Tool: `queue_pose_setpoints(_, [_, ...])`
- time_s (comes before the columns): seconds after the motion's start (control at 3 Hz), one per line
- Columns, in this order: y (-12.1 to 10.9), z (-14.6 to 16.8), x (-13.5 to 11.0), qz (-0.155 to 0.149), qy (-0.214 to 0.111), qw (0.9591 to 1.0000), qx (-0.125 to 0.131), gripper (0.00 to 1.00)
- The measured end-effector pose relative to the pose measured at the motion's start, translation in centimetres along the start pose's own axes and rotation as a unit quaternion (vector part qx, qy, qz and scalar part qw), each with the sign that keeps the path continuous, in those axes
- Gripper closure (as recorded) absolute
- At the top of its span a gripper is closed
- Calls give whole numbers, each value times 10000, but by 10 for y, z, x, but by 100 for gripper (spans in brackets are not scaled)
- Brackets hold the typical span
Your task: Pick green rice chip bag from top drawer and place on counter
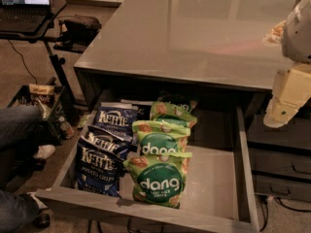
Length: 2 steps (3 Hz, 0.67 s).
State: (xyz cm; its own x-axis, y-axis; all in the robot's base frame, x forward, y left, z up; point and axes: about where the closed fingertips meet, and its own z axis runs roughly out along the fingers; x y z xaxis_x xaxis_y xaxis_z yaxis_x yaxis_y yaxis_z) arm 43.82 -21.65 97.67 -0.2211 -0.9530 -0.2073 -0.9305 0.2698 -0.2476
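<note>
Nearest the camera, the open top drawer [245, 178] holds the front green rice chip bag [158, 178], which stands upright just behind the drawer's front wall, near the centre. Two more green bags [160, 140] stand in a row behind it, and possibly a fourth in the shadow at the back. Dark blue Kettle bags [99, 164] stand just beside them on the left. Beyond the drawer lies the glossy grey surface [194, 33]. The claw [278, 116] hangs at the right, beyond the drawer's right wall and apart from every bag. It is wide open.
</note>
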Motion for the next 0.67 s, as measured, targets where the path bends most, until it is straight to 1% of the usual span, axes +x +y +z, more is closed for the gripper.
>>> queue_pose_setpoints(0.33, [0, 0, 0, 0, 0, 10000, 0, 0])
queue_pose_setpoints(0.67, [10, 4, -1, 9, 18, 10000, -40, 0])
